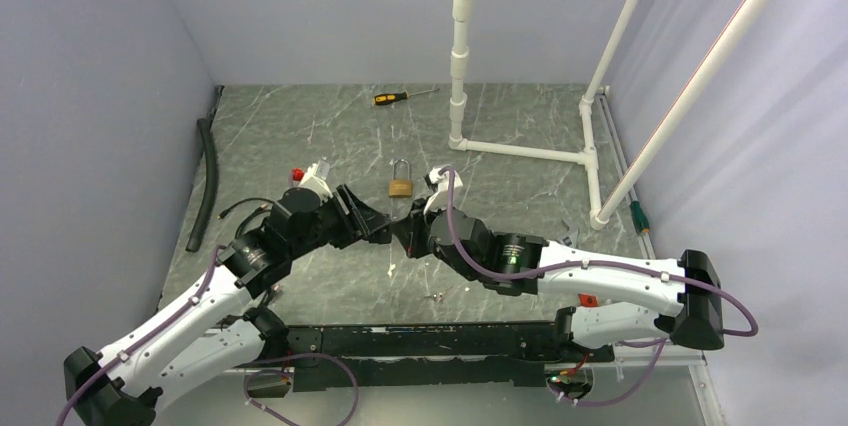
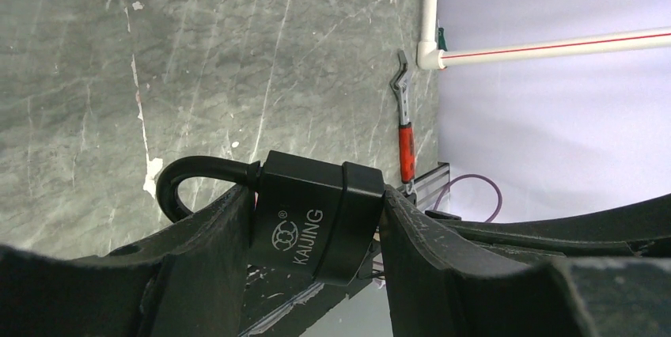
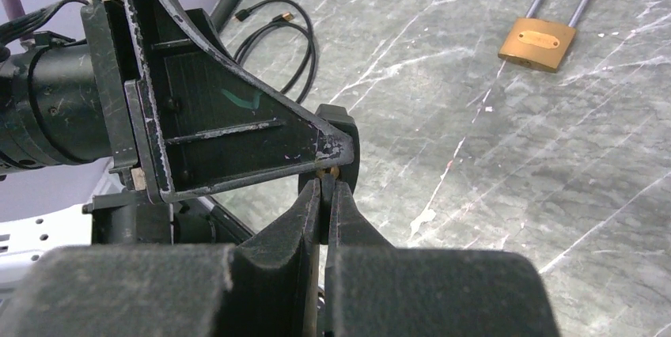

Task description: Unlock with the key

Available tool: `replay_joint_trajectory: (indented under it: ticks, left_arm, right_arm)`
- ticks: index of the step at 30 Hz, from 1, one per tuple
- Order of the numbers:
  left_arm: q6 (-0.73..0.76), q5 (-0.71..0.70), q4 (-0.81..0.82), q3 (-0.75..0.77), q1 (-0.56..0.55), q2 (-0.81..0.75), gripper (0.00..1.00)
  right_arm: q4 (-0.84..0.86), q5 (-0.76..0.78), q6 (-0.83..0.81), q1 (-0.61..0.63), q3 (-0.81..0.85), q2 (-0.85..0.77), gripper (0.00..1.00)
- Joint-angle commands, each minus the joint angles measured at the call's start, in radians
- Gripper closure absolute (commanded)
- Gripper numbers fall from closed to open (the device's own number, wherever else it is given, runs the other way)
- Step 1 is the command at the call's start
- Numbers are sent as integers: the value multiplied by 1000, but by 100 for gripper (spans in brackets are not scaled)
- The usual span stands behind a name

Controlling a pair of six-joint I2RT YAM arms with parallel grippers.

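Top external: arms angled inward, left pincer (image 1: pixel 386 228) grasping black padlock (image 2: pixel 316 222), right pincer (image 3: pixel 325 187) clenched on key (image 3: pixel 326 171).

I count two locks, a black lock (image 2: pixel 316 218) and a brass lock (image 1: pixel 401 186), one screwdriver (image 1: pixel 395 98), one hose (image 1: pixel 212 176), one red-handled tool (image 2: pixel 407 151).

A brass padlock (image 1: pixel 401 184), a yellow-handled screwdriver (image 1: pixel 392 98), a black hose (image 1: pixel 208 181), a black cable (image 1: pixel 243 208) and a white pipe frame (image 1: pixel 520 151) are carried by the grey marbled table (image 1: pixel 300 136)
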Motion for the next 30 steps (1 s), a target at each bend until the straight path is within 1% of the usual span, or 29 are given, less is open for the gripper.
replay_joint_trajectory:
  ticks: [1, 5, 12, 16, 30]
  left_arm:
    - [-76, 118, 157, 106, -28, -1, 100]
    - [-74, 126, 186, 110, -28, 24, 100]
    - [-55, 140, 190, 136, -30, 58, 100]
    - [-51, 131, 228, 117, -30, 47, 100]
    - [-33, 98, 185, 124, -30, -7, 100]
  right_arm:
    - [94, -74, 5, 12, 45, 33, 100]
    - [80, -74, -2, 12, 66, 53, 100]
    - [79, -66, -4, 12, 71, 66, 100]
    - [78, -66, -9, 10, 89, 92, 100]
    - [86, -90, -6, 4, 116, 148, 100]
